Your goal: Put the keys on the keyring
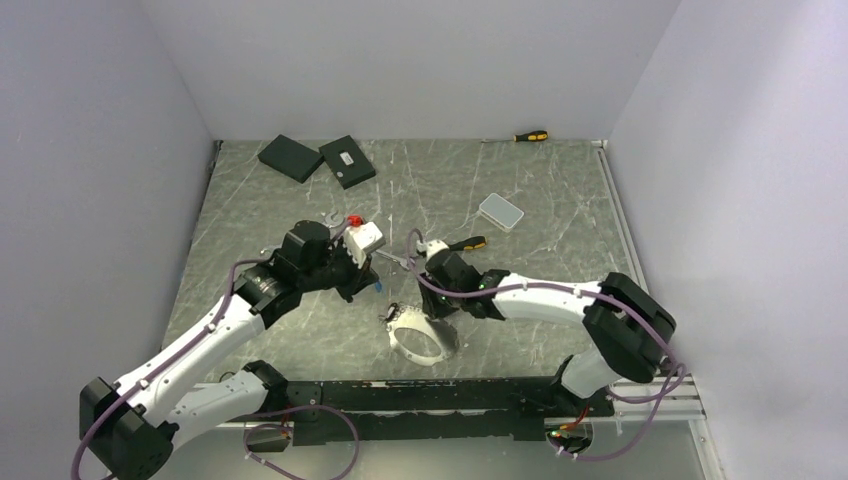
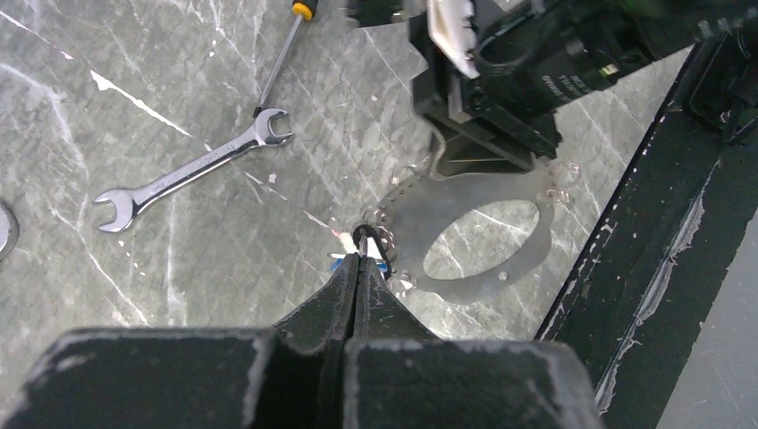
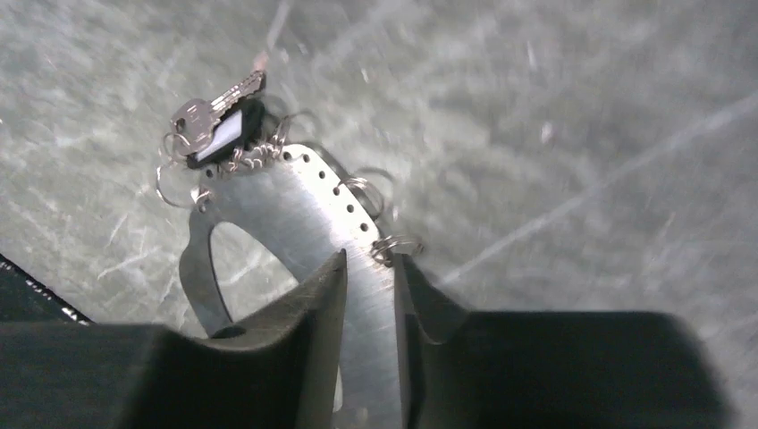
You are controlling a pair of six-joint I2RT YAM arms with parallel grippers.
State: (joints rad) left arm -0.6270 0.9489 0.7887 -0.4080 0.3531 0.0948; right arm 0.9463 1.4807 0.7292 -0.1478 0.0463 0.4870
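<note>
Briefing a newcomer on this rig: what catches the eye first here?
A flat metal ring plate, near the table's front edge between the arms, has small wire rings hung through its edge holes and lies loose under the right gripper's opening fingers. A silver key and a dark tag sit at its far end. The left gripper is shut, its tips well above the table.
</note>
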